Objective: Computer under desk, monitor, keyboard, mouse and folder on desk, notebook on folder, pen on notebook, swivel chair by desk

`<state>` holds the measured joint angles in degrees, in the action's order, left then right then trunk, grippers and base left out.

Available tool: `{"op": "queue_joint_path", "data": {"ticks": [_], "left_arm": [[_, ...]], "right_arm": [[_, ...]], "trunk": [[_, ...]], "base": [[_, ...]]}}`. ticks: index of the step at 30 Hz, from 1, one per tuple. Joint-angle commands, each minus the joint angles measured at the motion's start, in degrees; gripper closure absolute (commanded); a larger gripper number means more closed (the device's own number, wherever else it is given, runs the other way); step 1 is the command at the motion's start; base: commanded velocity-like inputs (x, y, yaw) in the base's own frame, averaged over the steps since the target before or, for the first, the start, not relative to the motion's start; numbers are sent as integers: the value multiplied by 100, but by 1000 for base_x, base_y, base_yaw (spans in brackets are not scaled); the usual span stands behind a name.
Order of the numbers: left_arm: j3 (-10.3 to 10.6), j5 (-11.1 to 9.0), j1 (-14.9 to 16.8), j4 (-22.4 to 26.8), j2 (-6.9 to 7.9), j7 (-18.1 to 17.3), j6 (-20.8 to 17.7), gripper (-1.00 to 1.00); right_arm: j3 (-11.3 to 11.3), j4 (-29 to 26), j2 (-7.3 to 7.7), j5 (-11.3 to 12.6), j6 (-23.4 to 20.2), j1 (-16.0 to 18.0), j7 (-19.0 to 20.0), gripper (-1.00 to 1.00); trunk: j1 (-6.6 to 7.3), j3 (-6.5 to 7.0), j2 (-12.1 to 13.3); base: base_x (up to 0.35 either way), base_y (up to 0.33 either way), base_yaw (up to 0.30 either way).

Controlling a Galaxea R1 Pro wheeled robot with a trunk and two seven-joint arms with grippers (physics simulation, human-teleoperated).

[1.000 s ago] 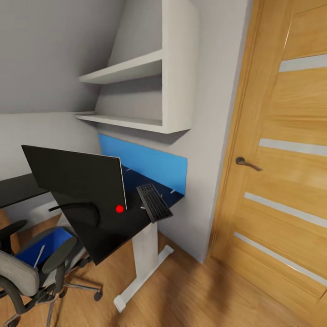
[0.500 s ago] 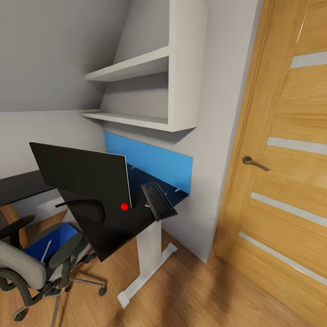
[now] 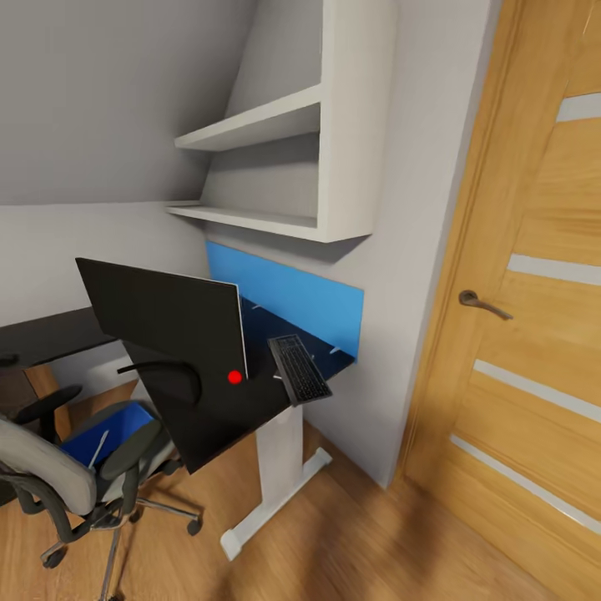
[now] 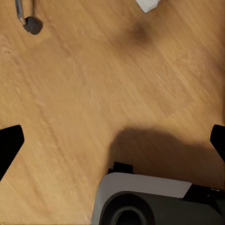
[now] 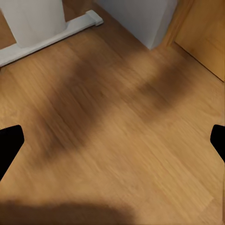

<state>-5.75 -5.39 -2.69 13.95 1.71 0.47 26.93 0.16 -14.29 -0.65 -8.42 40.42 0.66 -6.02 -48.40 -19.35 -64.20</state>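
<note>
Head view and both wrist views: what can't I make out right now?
- Mouse, notebook, computer: not identifiable; the monitor blocks much of the desk in the head view.
- Pale sliver on the blue folder: too small to confirm as the pen.
- Swivel chair: cut off by the head view's edge.
- Left hand, right hand: only spread fingertips at the picture edges.

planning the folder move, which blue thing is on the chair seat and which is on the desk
The blue folder lies flat on the swivel chair seat. The other, a blue panel, stands along the desk's back edge.

Left end effector (image 4: 112, 140) spread wide; right end effector (image 5: 112, 140) likewise
</note>
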Motion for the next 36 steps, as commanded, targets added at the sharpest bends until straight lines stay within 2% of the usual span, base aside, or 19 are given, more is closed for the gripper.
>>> {"op": "queue_joint_path", "data": {"ticks": [1,26,36], "left_arm": [[13,-51,-3,11,-1,-3,4,-100],[13,-50,-3,11,2,-3,-18,-100],[13,-51,-3,11,-1,-3,-2,-100]], "right_arm": [[2,7,0,-65,4,4,-57,-100],[25,55,4,-97,1,4,-48,-100],[24,58,4,-98,1,4,-48,-100]], "trunk": [[0,-5,-3],[0,-5,-3],[0,-5,-3]], "base": [[0,-340,278],[4,-346,280],[150,40,281]]}}
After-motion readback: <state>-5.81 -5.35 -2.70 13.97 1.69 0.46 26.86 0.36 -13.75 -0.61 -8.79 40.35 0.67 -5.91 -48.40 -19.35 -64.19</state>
